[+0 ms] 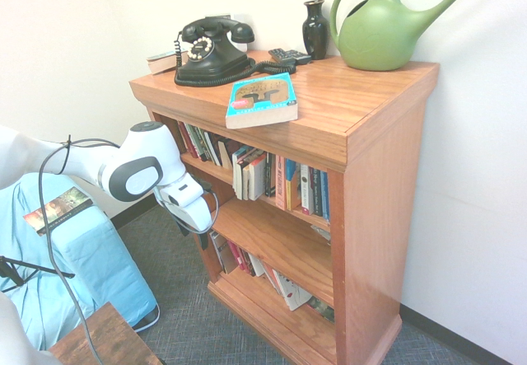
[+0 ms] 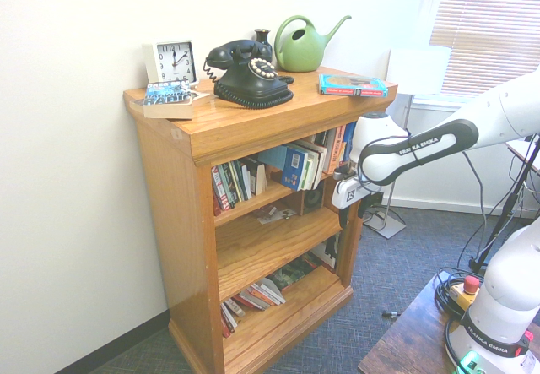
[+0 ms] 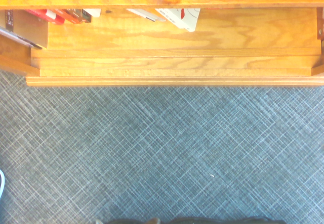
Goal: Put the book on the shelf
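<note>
**Turquoise paperback flat on the bookcase top, hand empty below**

Turquoise book [image 1: 262, 100], gold helmet on the cover, lies flat on the thick top of the orange-brown wooden shelf [image 1: 366, 147], near the front edge, cream page edges facing outward. From the second exterior view it [image 2: 353, 85] sits toward the end of the top nearest the arm.

Also on the top: black rotary telephone [image 1: 212, 50] with coiled cord just behind the book, dark vase [image 1: 314, 29], green watering can [image 1: 387, 25], white square clock [image 2: 171, 60] and another book [image 2: 167, 100] at the far corner.

Hand [image 1: 200, 236] hangs in front of the shelf, level with the middle tier, pointing down at the grey carpet [image 3: 162, 153]. Fingers are spread apart and nothing is between them; well apart from the book.

Upper tier holds a row of upright books [image 1: 263, 171]. Bottom tier has leaning books [image 2: 253, 294].

Wrist view: bookcase base and bottom tier from above, carpet below.

Small dark booklet [image 1: 58, 208] lies on a light blue covered surface [image 1: 90, 266] beside the arm.
</note>
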Controlling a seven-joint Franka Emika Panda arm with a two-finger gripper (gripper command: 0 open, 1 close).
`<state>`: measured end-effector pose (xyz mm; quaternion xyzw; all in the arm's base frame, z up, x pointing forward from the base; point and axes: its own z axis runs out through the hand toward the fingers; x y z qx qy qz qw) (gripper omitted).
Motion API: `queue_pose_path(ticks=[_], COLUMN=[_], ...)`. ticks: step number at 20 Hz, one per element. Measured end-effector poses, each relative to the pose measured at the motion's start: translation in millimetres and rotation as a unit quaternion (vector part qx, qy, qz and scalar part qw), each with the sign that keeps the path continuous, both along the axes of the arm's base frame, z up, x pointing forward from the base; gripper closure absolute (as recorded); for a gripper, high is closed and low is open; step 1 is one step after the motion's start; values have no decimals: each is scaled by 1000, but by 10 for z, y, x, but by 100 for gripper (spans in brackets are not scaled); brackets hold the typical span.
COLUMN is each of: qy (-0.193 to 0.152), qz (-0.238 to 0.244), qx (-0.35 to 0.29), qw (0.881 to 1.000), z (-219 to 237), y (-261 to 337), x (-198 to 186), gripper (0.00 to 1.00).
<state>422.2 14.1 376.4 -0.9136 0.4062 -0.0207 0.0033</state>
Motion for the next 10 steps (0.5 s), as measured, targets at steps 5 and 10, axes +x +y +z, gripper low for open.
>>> queue_pose_path(ticks=[5,10], qy=[-19,-32], qz=[8,-4], qx=[-9,-32], qw=[1000,999], z=[20,36], y=[52,-2], x=[35,2], gripper=[0,0])
